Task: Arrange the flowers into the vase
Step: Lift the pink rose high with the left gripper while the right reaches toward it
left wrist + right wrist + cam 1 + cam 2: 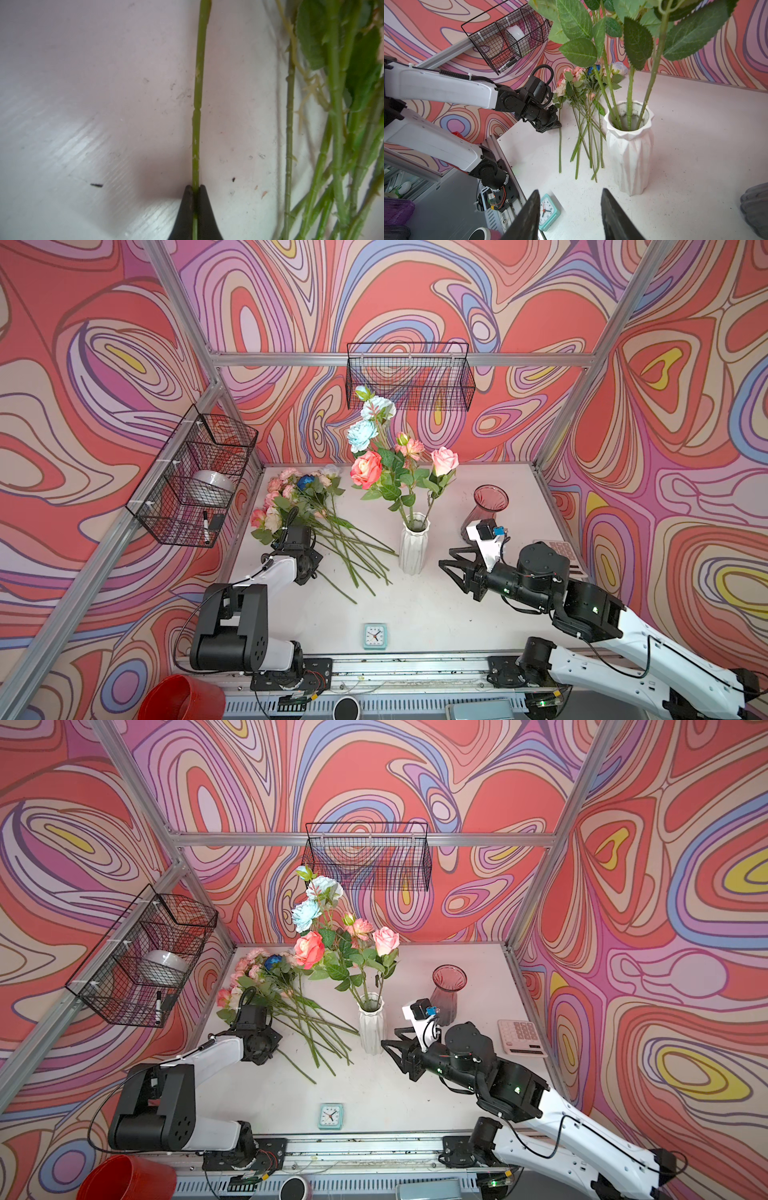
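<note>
Green and thin, one stem [197,104] is pinched between the tips of the left gripper [195,188], whose jaws are closed tight on it, close to the white table [415,614]. It is the outermost of the loose roses [299,497] — a heap of pink, peach, white and one deep blue bloom lying toward the far left corner of the surface, with stems fanning out toward the middle. At the front edge, near its midpoint, sits a small teal clock [375,635]. Just right of the stem ends stands the white vase [413,547], upright near the centre, holding a bouquet [386,460] of pale blue, peach and pink roses. The right gripper [445,556] hangs just beside the vase — its jaws partly open, holding nothing. Behind it stands a pink glass vase [488,510], and a calculator [521,1038] lies by the right edge.
</note>
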Controlling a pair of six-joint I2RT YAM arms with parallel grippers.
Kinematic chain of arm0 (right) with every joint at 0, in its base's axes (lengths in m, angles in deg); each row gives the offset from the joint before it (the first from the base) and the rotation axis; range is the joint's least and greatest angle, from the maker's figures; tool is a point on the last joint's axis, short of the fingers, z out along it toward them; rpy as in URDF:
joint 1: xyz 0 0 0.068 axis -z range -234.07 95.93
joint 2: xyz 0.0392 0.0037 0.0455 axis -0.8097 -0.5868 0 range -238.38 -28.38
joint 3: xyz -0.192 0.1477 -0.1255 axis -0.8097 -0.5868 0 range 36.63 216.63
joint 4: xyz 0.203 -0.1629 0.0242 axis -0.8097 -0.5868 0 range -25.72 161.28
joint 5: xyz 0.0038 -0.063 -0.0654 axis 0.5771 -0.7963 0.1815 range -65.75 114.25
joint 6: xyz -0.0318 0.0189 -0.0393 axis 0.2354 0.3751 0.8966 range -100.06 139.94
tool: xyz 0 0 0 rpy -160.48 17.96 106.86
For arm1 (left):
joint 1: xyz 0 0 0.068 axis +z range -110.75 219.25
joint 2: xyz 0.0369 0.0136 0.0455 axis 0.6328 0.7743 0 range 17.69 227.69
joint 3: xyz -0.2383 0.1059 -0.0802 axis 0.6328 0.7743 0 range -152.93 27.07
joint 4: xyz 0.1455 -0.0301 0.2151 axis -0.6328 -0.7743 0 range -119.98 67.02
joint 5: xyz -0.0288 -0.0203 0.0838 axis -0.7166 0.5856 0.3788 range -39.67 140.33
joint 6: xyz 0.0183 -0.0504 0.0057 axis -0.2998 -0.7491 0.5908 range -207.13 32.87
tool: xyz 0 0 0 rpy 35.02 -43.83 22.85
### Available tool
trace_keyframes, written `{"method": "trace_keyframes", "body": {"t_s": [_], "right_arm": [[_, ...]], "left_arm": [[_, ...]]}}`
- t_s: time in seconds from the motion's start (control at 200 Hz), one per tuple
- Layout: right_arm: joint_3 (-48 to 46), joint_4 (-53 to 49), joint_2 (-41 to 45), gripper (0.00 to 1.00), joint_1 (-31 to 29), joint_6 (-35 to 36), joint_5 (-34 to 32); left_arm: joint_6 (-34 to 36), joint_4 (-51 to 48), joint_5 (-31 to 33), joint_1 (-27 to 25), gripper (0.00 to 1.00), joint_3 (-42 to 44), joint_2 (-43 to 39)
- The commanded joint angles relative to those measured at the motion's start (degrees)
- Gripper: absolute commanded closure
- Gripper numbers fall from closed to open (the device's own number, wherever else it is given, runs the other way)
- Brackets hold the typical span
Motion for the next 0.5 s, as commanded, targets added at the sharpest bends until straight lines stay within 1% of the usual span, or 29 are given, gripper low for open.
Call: {"method": "trace_keyframes", "body": {"t_s": [0.0,0.14,0.33,0.395,0.491], "right_arm": [[-0.12,-0.38,1.02,0.52,0.22,0.45,-1.13],[-0.59,-0.38,2.12,0.52,0.21,-0.03,-1.81],[-0.38,-0.1,2.39,0.49,0.19,-0.47,-1.68],[-0.17,0.38,2.47,0.47,0.23,-0.56,-1.43],[0.32,1.54,1.89,0.45,0.17,-0.56,0.28]], "left_arm": [[0.91,-6.45,-0.69,0.4,1.0,1.69,-6.42],[2.27,-13.97,-0.51,0.35,1.0,0.88,-18.09],[5.33,-25.04,1.75,0.35,1.0,-5.39,-34.65],[6.73,-26.7,1.61,0.35,1.0,-8.71,-38.32],[9.7,-28.51,-0.87,0.35,1.0,-15.32,-40.25]]}}
